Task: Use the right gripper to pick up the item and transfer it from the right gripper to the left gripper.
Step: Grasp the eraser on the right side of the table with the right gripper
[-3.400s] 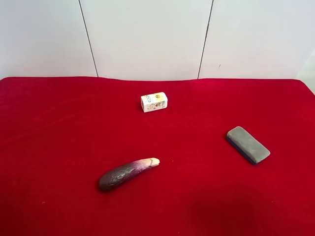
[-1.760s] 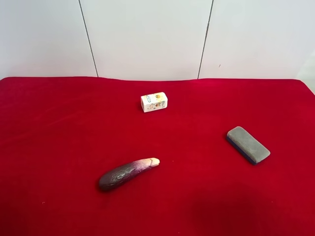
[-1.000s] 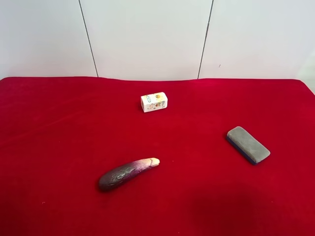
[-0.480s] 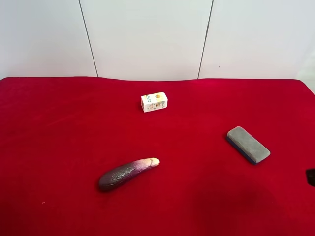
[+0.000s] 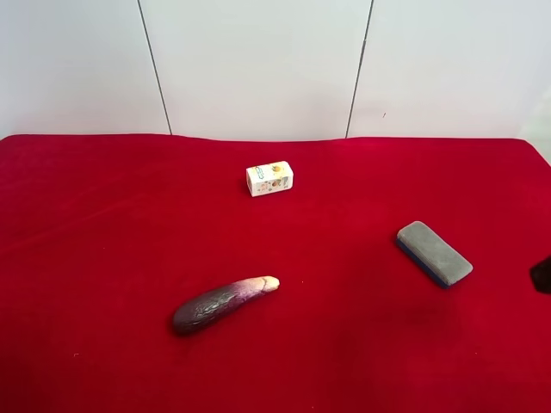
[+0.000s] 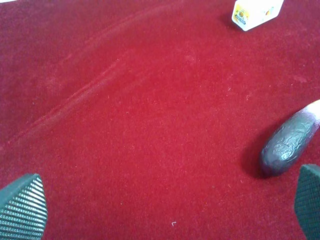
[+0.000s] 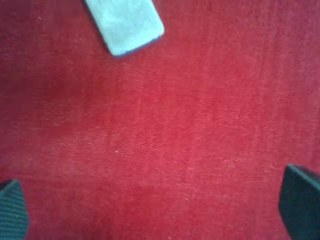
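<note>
While not yet holding flat grey felt block with blue backing (image 5: pixel 435 253), gaping wide and empty at right gripper (image 7: pixel 156 205) and left gripper (image 6: pixel 165 205); pickup, handover to do.

High cam looks down over the whole red cloth (image 5: pixel 103 241). Wrist cams sit close above it: right shares the item (image 7: pixel 125 22), left the eggplant (image 6: pixel 290 145).
</note>
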You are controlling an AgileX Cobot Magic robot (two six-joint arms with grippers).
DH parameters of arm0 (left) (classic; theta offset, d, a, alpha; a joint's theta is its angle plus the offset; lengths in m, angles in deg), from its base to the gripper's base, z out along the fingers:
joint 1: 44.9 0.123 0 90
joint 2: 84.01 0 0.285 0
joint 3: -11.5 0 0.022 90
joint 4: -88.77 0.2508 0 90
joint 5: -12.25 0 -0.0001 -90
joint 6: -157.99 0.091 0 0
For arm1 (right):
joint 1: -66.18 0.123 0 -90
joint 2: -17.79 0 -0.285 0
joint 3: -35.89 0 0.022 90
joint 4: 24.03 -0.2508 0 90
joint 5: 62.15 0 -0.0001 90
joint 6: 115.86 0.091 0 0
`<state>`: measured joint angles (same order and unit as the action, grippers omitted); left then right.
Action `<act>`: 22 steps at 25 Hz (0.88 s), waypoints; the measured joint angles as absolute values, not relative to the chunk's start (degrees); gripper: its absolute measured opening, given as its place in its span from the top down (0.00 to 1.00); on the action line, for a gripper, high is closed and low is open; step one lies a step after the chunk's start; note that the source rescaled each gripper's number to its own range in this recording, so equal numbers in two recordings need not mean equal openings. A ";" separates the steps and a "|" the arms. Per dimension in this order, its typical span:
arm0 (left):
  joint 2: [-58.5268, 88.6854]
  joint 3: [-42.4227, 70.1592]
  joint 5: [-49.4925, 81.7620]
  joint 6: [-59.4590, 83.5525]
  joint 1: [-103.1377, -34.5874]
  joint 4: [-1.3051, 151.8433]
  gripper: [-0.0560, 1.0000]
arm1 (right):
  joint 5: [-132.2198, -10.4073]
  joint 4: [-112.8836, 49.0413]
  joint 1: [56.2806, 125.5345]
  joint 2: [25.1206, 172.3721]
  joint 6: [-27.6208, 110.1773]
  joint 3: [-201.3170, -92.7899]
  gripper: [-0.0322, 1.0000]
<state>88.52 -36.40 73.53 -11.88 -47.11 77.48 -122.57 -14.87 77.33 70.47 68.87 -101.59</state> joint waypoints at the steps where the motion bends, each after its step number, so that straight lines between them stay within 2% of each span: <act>1: 88.52 -36.40 73.53 -11.88 -47.11 77.48 0.00 | -122.10 -14.13 77.33 72.28 68.87 -101.62 0.00; 12: 88.52 -36.40 73.53 -11.88 -47.49 77.43 0.00 | -109.61 -10.02 77.33 88.22 68.87 -101.66 0.00; 22: 88.52 -36.40 73.53 -11.88 -47.49 77.43 0.00 | -103.29 -4.76 77.33 98.24 68.91 -101.73 0.00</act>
<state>88.52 -36.40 73.53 -11.88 -47.49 77.43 -103.29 -4.76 77.33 98.24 68.91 -101.73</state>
